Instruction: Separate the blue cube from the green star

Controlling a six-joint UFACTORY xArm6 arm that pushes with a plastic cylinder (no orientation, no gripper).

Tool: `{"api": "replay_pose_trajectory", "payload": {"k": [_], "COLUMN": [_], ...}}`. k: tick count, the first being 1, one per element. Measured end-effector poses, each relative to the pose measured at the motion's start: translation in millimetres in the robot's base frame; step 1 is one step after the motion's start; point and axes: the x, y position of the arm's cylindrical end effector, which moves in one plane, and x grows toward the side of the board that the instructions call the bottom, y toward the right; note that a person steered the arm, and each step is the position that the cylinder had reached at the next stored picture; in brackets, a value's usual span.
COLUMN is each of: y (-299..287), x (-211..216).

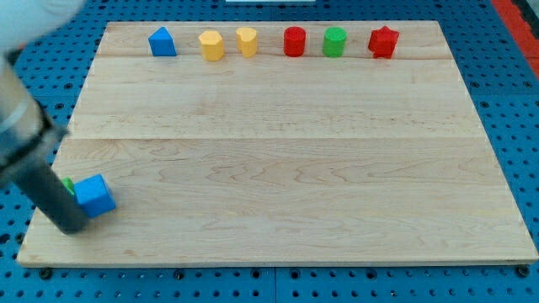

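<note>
The blue cube [95, 196] lies near the board's bottom left corner. A small sliver of the green star [66, 183] shows just left of the cube, mostly hidden behind my rod. My tip [71, 225] rests at the cube's lower left, touching or nearly touching it. The dark rod runs up to the view's upper left, blurred.
A row of blocks lines the board's top edge: a blue triangle-like block [162, 42], two yellow blocks [211, 45] [246, 41], a red cylinder [294, 41], a green cylinder [334, 41] and a red star [382, 41]. The wooden board [286, 168] lies on blue pegboard.
</note>
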Motion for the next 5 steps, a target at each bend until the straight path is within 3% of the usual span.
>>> {"api": "replay_pose_trajectory", "payload": {"k": [2, 3, 5], "y": [65.4, 50.3, 82.7], "x": [-12.4, -59.8, -66.7]}}
